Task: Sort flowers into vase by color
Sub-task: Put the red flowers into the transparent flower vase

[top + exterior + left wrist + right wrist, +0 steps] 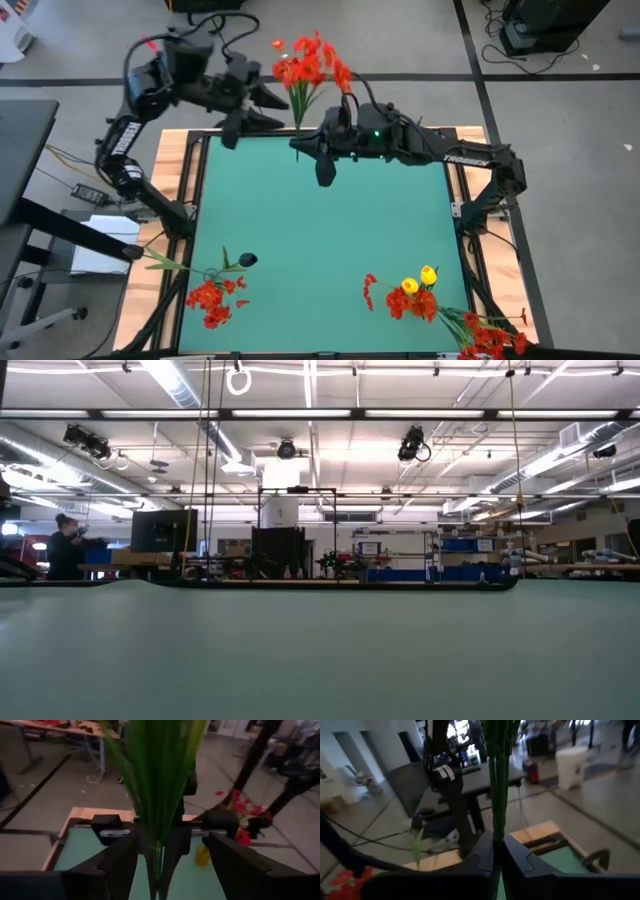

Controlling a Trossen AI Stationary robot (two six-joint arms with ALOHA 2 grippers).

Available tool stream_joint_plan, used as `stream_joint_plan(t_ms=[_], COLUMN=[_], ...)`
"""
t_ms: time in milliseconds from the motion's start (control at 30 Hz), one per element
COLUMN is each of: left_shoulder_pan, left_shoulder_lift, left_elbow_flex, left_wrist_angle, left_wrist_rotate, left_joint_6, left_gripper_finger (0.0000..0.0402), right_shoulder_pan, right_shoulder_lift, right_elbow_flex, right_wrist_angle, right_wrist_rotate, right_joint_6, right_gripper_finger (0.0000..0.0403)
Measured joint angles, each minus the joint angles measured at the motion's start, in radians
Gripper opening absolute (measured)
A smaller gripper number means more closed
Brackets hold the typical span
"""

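Note:
A bunch of red flowers point(310, 62) with a long green stalk point(299, 118) is held over the table's far edge, blooms uppermost. My right gripper point(297, 143) reaches in from the right and is shut on the stalk point(496, 780). My left gripper point(272, 108) is just left of the bunch and open. Its two fingers point(120, 862) are still just short of the stalk and leaves point(160, 780). More red flowers point(213, 297) lie at the near left. Yellow flowers point(418, 280) and red ones point(412, 302) are at the near right. I cannot make out a vase. My right gripper pinches the lower part of the green stalk point(496, 822) between its two fingers. The fingers are about level, come from the table's right and lie across the stalk. The bunch stands upright in the hold, blooms above the fingers, clear of the table.
The green table top point(320, 230) is bare through its middle. A small dark object point(247, 260) lies near the left flowers. A wooden frame point(170, 170) borders the table. Benches and a person point(65, 545) are in the room far behind.

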Motion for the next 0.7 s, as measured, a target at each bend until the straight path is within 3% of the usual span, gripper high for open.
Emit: stream_joint_plan(t_ms=[167,400,500,700], left_shoulder_pan=[-0.014,-0.015,-0.02,-0.024], left_shoulder_lift=[0.033,0.049,0.05,0.051], left_elbow_flex=[0.0,0.0,0.0,0.0], left_wrist_angle=[0.011,0.101,0.13,0.131], left_wrist_rotate=[-0.114,-0.111,-0.052,-0.031], left_joint_6=[-0.016,-0.065,-0.082,-0.084], left_gripper_finger=[0.0245,0.0245,0.024,0.0179], right_shoulder_pan=[-0.021,-0.022,-0.026,-0.03], right_shoulder_lift=[0.0,0.0,0.0,0.0], right_elbow_flex=[0.0,0.0,0.0,0.0], right_wrist_angle=[-0.006,-0.032,-0.064,-0.063], right_wrist_rotate=[-0.061,-0.106,-0.103,-0.106], right_joint_6=[0.03,0.028,0.028,0.027], right_gripper_finger=[0.002,0.0019,0.0019,0.0019])
